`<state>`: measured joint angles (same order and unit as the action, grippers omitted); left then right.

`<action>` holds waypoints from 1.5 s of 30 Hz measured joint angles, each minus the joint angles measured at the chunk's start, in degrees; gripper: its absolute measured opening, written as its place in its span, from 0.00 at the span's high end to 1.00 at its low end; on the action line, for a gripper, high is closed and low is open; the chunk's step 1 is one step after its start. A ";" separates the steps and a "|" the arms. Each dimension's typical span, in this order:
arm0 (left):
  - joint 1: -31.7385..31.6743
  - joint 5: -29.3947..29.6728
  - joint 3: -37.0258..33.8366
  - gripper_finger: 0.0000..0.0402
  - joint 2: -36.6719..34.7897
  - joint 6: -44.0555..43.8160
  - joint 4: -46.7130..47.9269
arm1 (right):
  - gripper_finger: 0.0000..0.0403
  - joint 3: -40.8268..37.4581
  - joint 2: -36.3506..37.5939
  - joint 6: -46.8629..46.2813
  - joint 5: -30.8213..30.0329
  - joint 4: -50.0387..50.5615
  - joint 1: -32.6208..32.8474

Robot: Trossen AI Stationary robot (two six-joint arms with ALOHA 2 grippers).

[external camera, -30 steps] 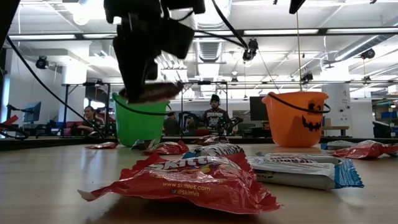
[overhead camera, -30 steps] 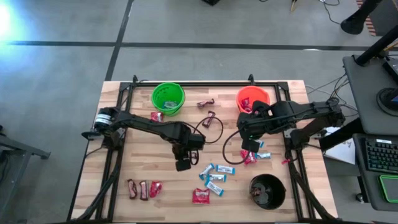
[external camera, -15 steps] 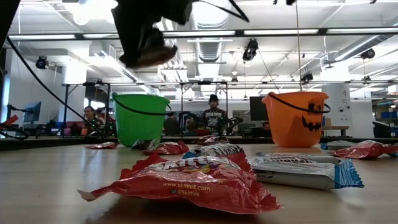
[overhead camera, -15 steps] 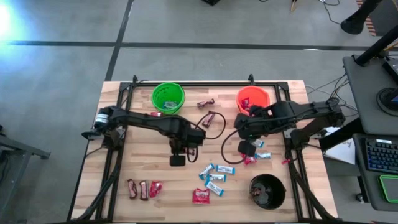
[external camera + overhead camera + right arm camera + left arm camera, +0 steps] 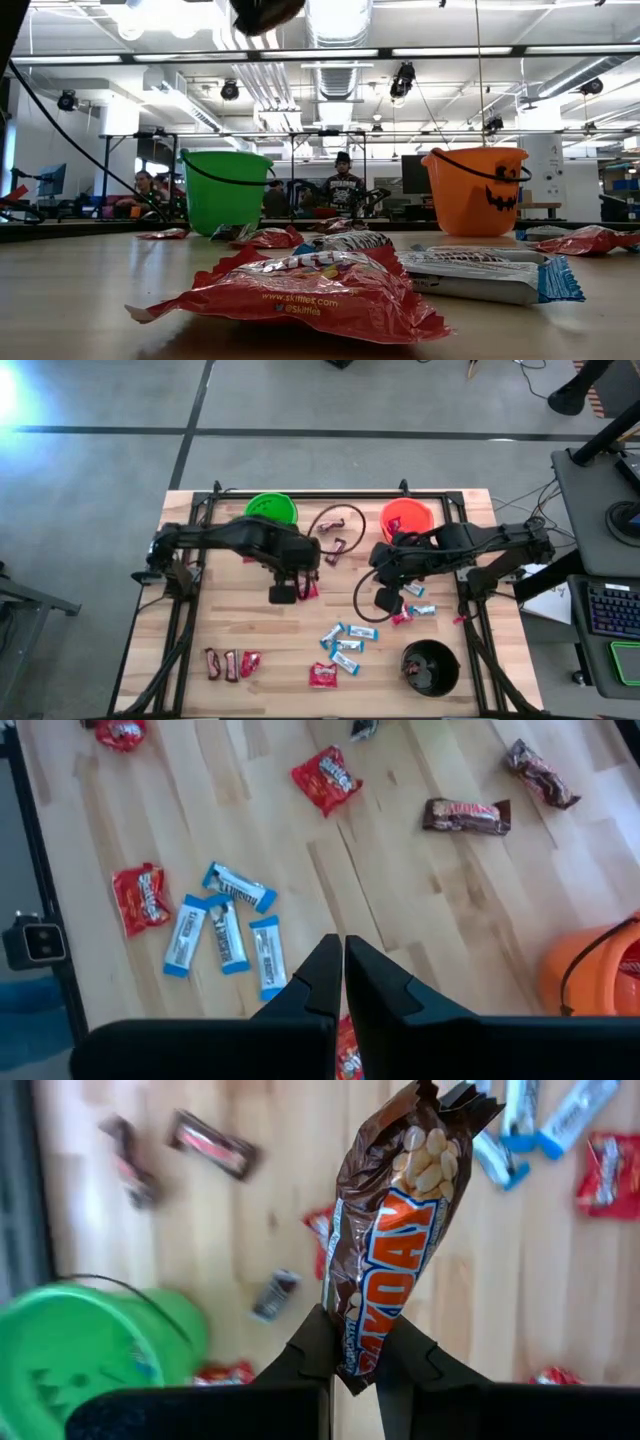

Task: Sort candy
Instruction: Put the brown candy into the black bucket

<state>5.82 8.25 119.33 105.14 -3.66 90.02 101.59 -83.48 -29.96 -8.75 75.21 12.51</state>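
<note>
Beside the green bucket (image 5: 271, 509), above the wooden slat table (image 5: 225, 630): left gripper (image 5: 350, 1357) pinched on a glossy brown PayDay bar (image 5: 398, 1230), long axis pointing straight away from the fingers. Right gripper (image 5: 343, 963), beside the orange bucket (image 5: 406, 519), fingers together, empty. Blue-white bars (image 5: 345, 645) lie near mid-table.

Three buckets on the wooden table (image 5: 230, 635) — green (image 5: 272, 508) at 11 o'clock, orange (image 5: 406, 518) at 1, black (image 5: 430, 667) at 5.
</note>
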 joint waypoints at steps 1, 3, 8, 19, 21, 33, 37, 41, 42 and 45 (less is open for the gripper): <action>-0.06 0.93 0.97 0.97 -0.20 0.16 0.02 | 0.98 -0.10 0.00 0.03 -0.24 -0.71 0.00; -0.21 2.74 2.17 0.97 -1.07 0.18 -0.09 | 0.98 -0.16 0.00 0.09 -0.30 -2.01 -0.02; -0.64 3.30 2.50 0.97 -3.39 0.17 0.02 | 0.98 -1.01 0.00 1.21 -1.62 -7.20 -0.02; -0.81 2.79 -0.79 0.97 -5.15 2.06 -2.69 | 0.98 -2.54 -4.29 4.00 -4.76 -13.98 -0.44; -0.81 2.07 -2.01 0.97 -5.20 2.38 -3.15 | 0.98 -2.54 -5.32 6.47 -4.87 -15.53 -0.44; -1.02 1.68 -11.88 0.97 -10.60 3.17 -9.50 | 0.93 -0.84 -5.53 7.55 -7.90 -16.16 -0.53; -1.07 1.68 -15.24 0.97 -12.70 3.17 -14.72 | 0.86 0.65 -5.51 8.82 -7.86 -16.18 -0.52; -1.07 1.66 -18.92 0.97 -14.43 2.84 -22.52 | 0.78 1.66 -5.48 10.19 -7.85 -16.83 -0.55; -1.07 1.64 -19.75 0.97 -14.73 2.78 -24.51 | 0.76 1.86 -5.46 10.56 -7.83 -17.35 -0.55; -1.07 1.27 -21.18 0.97 -14.81 2.77 -28.30 | 0.73 2.19 -5.46 11.20 -7.83 -19.32 -0.55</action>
<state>4.75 9.52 98.15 90.33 -0.89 61.72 103.78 -88.95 -18.77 -16.58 55.88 11.97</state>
